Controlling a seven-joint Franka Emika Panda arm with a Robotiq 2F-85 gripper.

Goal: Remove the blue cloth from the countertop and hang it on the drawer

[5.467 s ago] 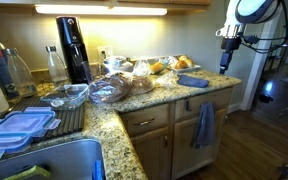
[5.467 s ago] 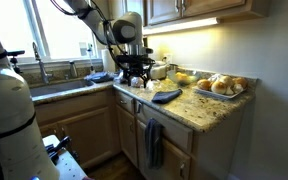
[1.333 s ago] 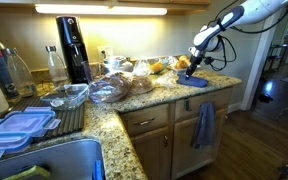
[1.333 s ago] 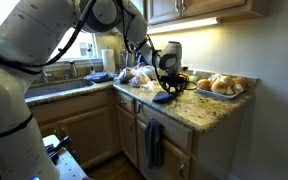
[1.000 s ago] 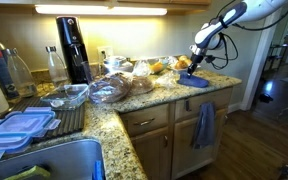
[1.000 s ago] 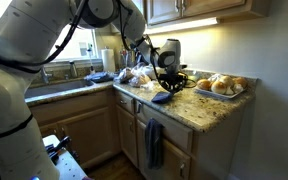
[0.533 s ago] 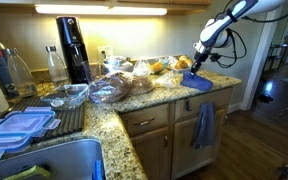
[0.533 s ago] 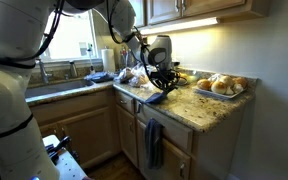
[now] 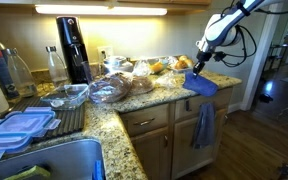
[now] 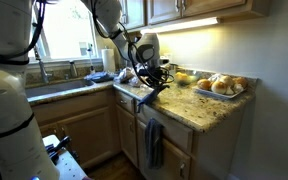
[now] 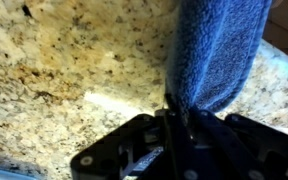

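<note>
Fuzzy blue cloth (image 11: 219, 50), bunched and dangling over the speckled countertop (image 11: 74, 60), tool (image 11: 172, 118) clamped on its edge.

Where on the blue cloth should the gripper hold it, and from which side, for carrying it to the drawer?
At one bunched edge, coming from above. The blue cloth is limp: pinched at its top by the gripper, the rest drapes freely below, at the countertop's edge. The wrist view shows the fabric caught between shut fingers, so a narrow gathered fold suits the jaws.
</note>
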